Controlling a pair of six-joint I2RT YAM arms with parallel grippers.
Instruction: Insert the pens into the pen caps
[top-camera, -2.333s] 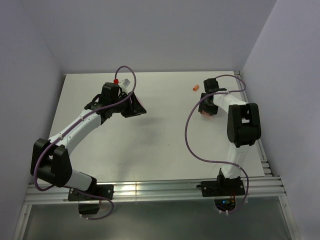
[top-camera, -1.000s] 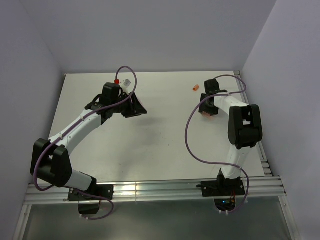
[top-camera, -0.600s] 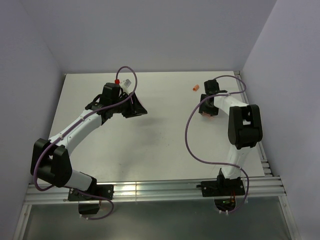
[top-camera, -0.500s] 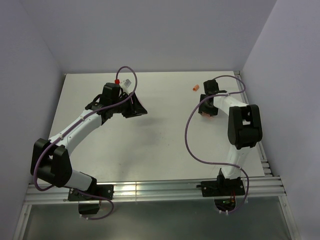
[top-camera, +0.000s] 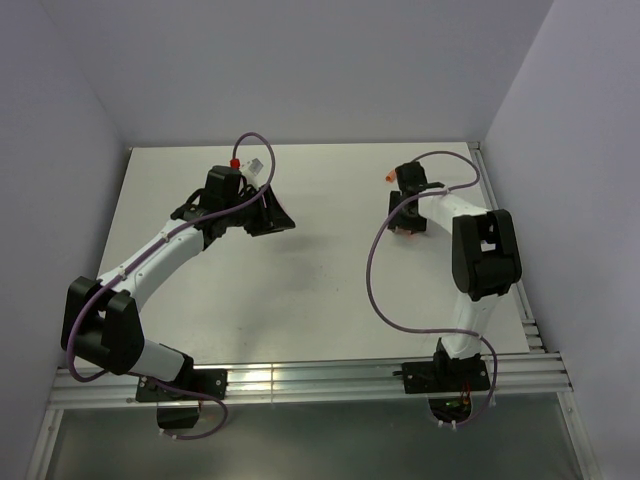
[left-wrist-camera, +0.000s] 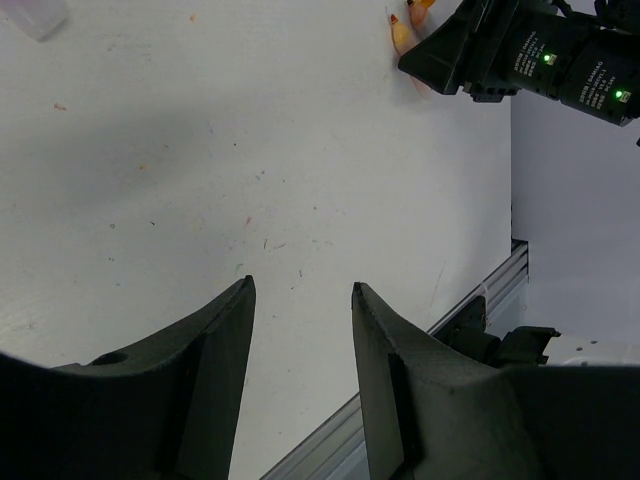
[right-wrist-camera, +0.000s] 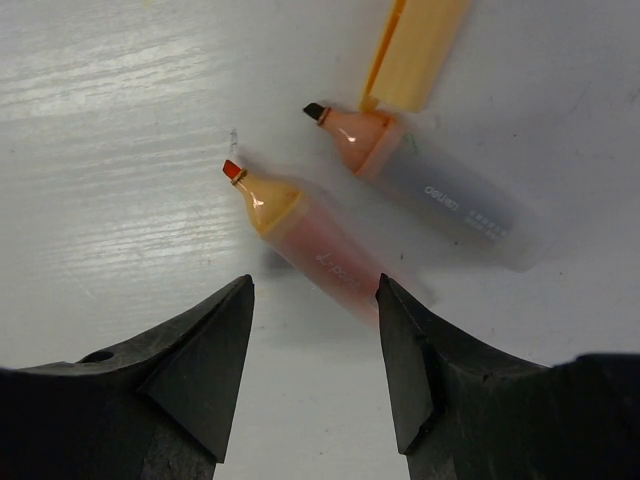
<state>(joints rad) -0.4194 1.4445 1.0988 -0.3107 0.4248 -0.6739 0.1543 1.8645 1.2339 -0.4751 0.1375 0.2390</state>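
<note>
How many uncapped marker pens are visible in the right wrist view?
2. A translucent orange, red-tipped pen lies at the centre; a pale grey, dark-tipped pen beside it on the right. Others may be hidden.

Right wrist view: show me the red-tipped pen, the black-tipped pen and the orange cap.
red-tipped pen (right-wrist-camera: 305, 232): right wrist view, mid-barrel.
black-tipped pen (right-wrist-camera: 450, 200): right wrist view, mid-barrel.
orange cap (right-wrist-camera: 418, 55): right wrist view, side.

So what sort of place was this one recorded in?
Probably a robot lab test cell: a white tabletop boxed in by plain pale panels, left arm and right arm bolted to an aluminium rail, uncapped highlighters lying on the table.
</note>
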